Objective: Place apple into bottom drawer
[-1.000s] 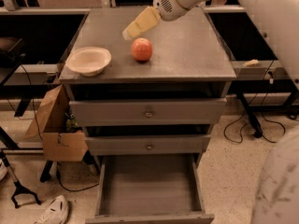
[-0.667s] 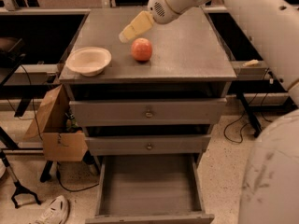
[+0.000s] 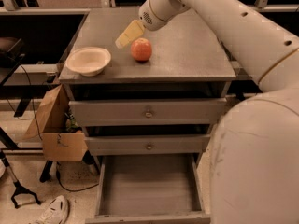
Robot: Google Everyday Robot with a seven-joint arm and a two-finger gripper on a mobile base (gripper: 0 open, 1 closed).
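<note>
The red-orange apple point(image 3: 141, 49) sits on the grey cabinet top point(image 3: 187, 55), near its front and left of the middle. My gripper point(image 3: 129, 33) hangs just above and to the left of the apple, its cream tip slanting down to the left, close to the apple but not around it. The bottom drawer point(image 3: 148, 185) is pulled open below, with nothing inside its plain grey tray. My white arm reaches in from the upper right.
A cream shallow bowl point(image 3: 88, 60) stands at the front left corner of the cabinet top. Two shut drawers with brass knobs point(image 3: 148, 112) are above the open one. A cardboard box point(image 3: 56, 127) hangs at the left; a shoe point(image 3: 52, 210) lies on the floor.
My gripper has moved down and left, closer to the apple. My arm fills more of the right side. The apple and bowl have not moved.
</note>
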